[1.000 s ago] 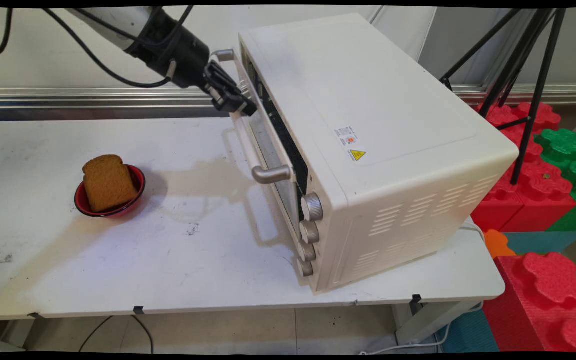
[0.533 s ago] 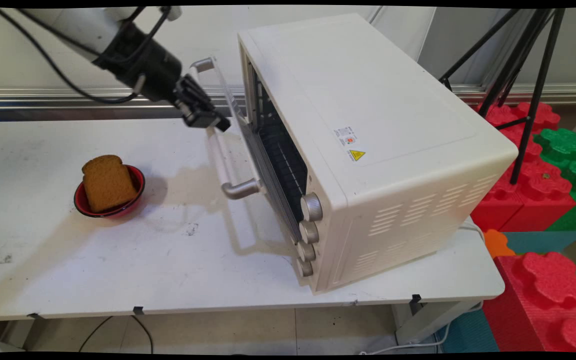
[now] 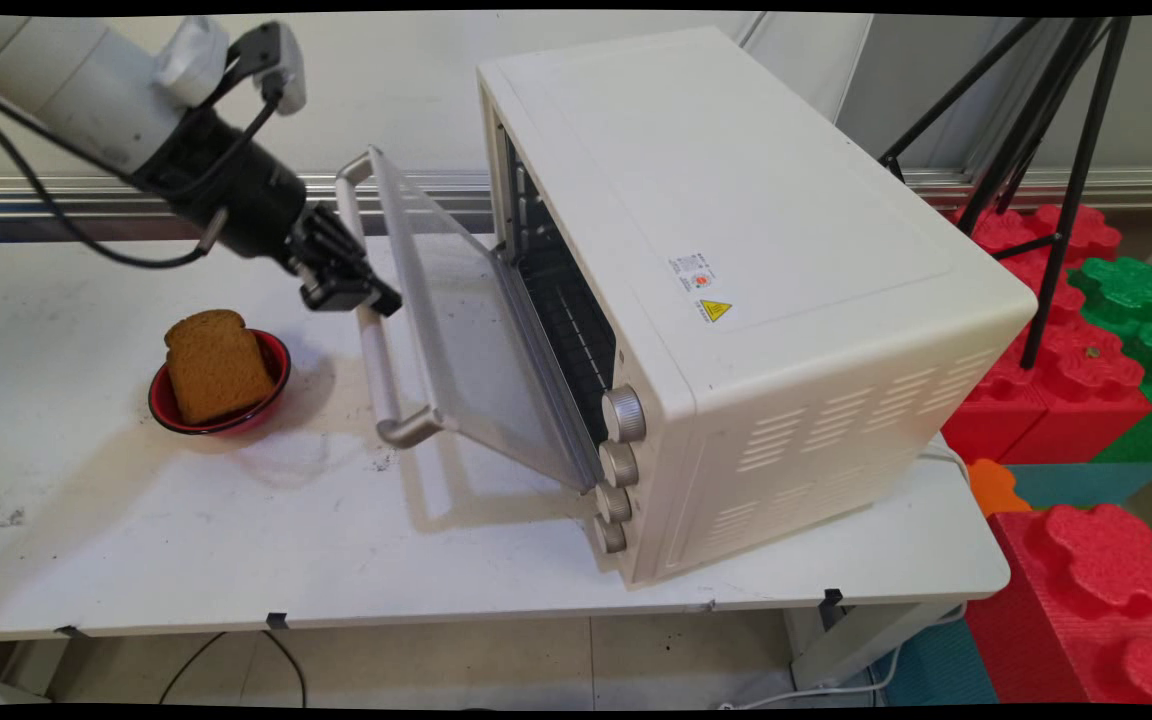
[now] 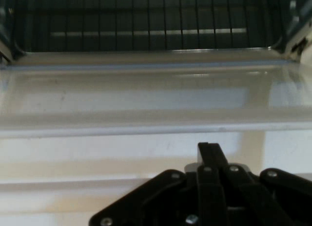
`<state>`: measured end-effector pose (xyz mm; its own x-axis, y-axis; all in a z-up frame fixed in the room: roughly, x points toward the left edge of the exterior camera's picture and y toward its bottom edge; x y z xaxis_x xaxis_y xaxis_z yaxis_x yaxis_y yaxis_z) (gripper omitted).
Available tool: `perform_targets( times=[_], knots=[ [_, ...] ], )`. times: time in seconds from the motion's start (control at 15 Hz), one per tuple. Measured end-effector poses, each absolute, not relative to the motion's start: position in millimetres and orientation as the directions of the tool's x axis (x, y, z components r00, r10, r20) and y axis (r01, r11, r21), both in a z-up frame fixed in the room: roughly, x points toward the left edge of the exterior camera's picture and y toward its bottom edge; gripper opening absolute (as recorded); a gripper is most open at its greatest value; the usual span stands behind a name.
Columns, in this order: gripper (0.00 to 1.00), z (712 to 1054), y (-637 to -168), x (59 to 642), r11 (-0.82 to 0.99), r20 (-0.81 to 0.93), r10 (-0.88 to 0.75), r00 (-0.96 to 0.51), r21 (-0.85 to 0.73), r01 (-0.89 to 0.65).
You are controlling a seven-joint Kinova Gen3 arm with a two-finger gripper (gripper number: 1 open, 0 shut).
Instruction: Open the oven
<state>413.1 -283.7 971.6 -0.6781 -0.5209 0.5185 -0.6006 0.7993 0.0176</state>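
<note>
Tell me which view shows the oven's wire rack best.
The hand view: it looks straight past the open door into the oven, so the wire rack spans the picture's top. The main view shows only a narrow dark strip of the rack behind the door, with the gripper at its handle.

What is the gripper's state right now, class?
Gripper: shut and empty at the oven door handle, with the glass door partly open.

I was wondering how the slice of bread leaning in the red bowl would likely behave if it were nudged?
The bread slice leans tilted, overhanging the small red bowl, so a nudge would probably topple it out. It looks dry and stiff, likely light. The shallow bowl may slide on the smooth table.
</note>
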Motion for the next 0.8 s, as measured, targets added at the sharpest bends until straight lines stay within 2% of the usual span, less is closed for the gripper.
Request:
perform_targets(
  times=[0.8],
  knots=[
    [0.0, 916, -266, 435, 0.823, 0.449, -0.515, -0.73, 0.02, -0.568]
  ],
)
